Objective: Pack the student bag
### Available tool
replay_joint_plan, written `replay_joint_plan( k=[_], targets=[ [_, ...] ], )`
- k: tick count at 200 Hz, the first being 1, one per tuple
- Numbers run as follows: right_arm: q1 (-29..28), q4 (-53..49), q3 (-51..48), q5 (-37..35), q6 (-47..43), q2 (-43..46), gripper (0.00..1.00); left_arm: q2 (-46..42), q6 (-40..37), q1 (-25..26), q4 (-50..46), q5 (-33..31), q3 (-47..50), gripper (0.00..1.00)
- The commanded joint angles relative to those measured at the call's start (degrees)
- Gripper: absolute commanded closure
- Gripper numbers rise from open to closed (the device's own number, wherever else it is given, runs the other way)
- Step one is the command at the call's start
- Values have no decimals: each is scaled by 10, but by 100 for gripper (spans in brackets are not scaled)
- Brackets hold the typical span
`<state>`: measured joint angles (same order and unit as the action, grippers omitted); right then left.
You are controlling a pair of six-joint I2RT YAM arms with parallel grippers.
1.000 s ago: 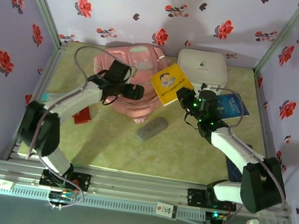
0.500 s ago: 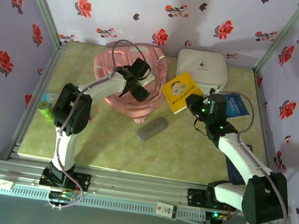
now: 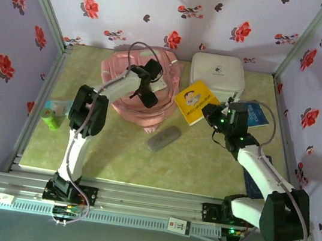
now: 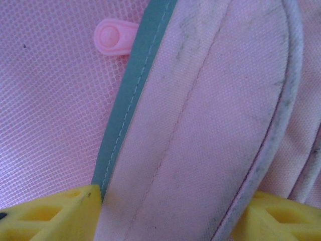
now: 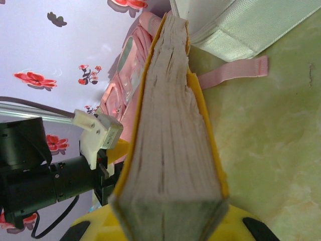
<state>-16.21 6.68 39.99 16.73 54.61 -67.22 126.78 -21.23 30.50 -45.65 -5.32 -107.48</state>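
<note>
One soft pink fabric backpack (image 3: 143, 115) at far side of tabletop (image 3: 113, 156), one white rounded-square hard case (image 3: 218, 72), one grey pouch (image 3: 163, 139), one thick yellow book (image 5: 170, 125) clamped in my right gripper (image 5: 165, 226), my left gripper (image 4: 170, 216) with jaws either side of backpack's padded flap (image 4: 200, 125), clamped or not I cannot tell.

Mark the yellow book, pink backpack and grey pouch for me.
yellow book (image 3: 195, 101): top view, front cover.
pink backpack (image 3: 143, 115): top view, lower front fabric.
grey pouch (image 3: 163, 139): top view, middle of its body.

The right arm (image 3: 257, 165) covers part of the blue book (image 3: 258, 117); print on the yellow book (image 3: 195, 100) is illegible.
</note>
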Motion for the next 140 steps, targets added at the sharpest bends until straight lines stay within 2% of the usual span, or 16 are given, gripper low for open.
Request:
replay_joint_plan(
  k=[1,17,37,59,72,96,126,140],
  targets=[
    [3,27,9,8,0,20,97,27,-49,4,-41,3,-24,34],
    [4,38,3,11,5,15,97,37,-63,6,-54,-7,-38,31],
    [4,53,-3,12,16,8,96,41,-78,9,-56,-19,-38,33],
    [3,56,-1,17,22,0,96,41,-80,9,-33,-53,-29,46],
    [3,51,0,16,23,-1,96,40,-75,11,-28,-54,-30,47],
    [4,56,-3,15,27,1,95,26,-71,18,-9,-53,-21,57],
    [3,70,-12,12,29,3,95,3,-69,22,9,-53,-9,73],
    [3,77,-14,11,30,5,95,-12,-67,23,15,-53,-8,78]
  ],
)
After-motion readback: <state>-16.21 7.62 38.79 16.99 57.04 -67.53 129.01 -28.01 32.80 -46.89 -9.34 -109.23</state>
